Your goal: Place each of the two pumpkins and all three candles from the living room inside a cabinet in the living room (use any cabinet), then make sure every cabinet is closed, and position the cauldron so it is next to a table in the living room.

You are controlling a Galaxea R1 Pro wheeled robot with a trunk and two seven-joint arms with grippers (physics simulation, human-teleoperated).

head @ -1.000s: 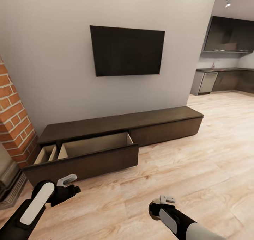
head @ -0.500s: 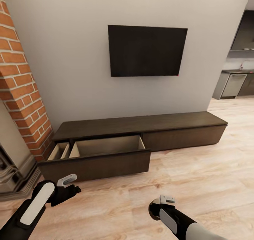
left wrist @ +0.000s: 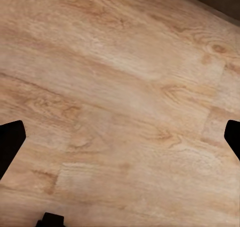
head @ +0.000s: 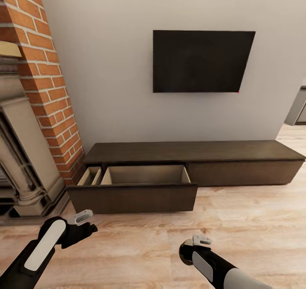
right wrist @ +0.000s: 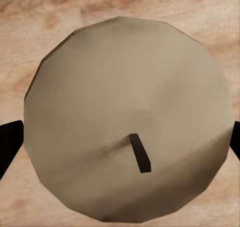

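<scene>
The pale grey wall takes up most of the head view, with a dark flat screen mounted on it. To the left stands a red brick column with a stone-coloured fireplace surround in front of it. Light wooden floor runs across the lower part of the scene.

The cabinet, long, low and dark brown, sits against the foot of the wall under the screen. Its left half has a wide drawer pulled out toward the robot, showing a pale wood interior in two compartments, a narrow one at the left and a broad one beside it. No object can be made out inside either. The right-hand drawer front sits flush with the body of the unit.

Both arms reach forward low over the floor, well apart from the cabinet. The left tool hangs near the lower left of the head view; in the left wrist view its dark fingertips sit far apart at the two edges of the picture, so the tool is spread wide with only floor planks between the tips. The right tool is at lower centre right. In the right wrist view a candle, a pale grey-beige round top with a short dark wick, lies between the two dark fingertips, which press against its opposite sides, so the right tool is pinching the candle above the wooden floor.
</scene>
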